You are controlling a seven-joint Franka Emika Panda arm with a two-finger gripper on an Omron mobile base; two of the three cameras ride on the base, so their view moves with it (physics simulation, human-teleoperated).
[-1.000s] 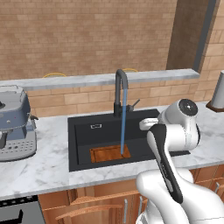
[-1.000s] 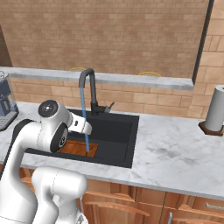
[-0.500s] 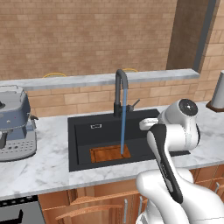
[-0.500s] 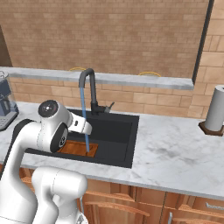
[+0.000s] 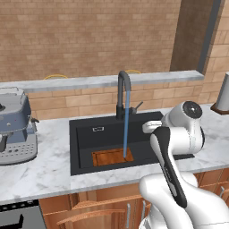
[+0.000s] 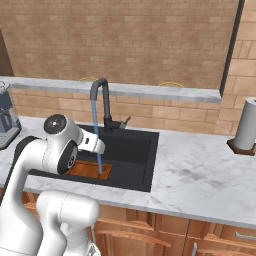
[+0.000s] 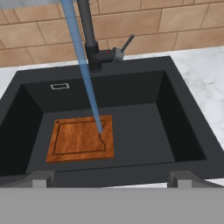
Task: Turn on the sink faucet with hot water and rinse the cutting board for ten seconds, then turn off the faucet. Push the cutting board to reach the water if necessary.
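Observation:
The dark gooseneck sink faucet (image 5: 121, 89) (image 6: 100, 95) (image 7: 87, 35) stands behind the black sink (image 5: 80, 134) (image 7: 131, 92), its thin side lever (image 7: 127, 43) tilted up to the right. A blue stream of water (image 5: 125, 125) (image 6: 96, 140) (image 7: 85, 70) falls from the spout onto the right part of the reddish-brown cutting board (image 5: 109, 156) (image 6: 87, 170) (image 7: 74, 140). The board lies flat on the basin floor, toward the front left. My gripper (image 7: 111, 179) hovers above the sink's front edge, open and holding nothing, well apart from the board and the faucet.
A grey coffee machine (image 5: 13, 127) stands on the marble counter left of the sink. A paper towel roll (image 6: 247, 131) stands at the far right. White marble counter (image 6: 200, 175) stretches right of the basin. A marble ledge runs behind the faucet.

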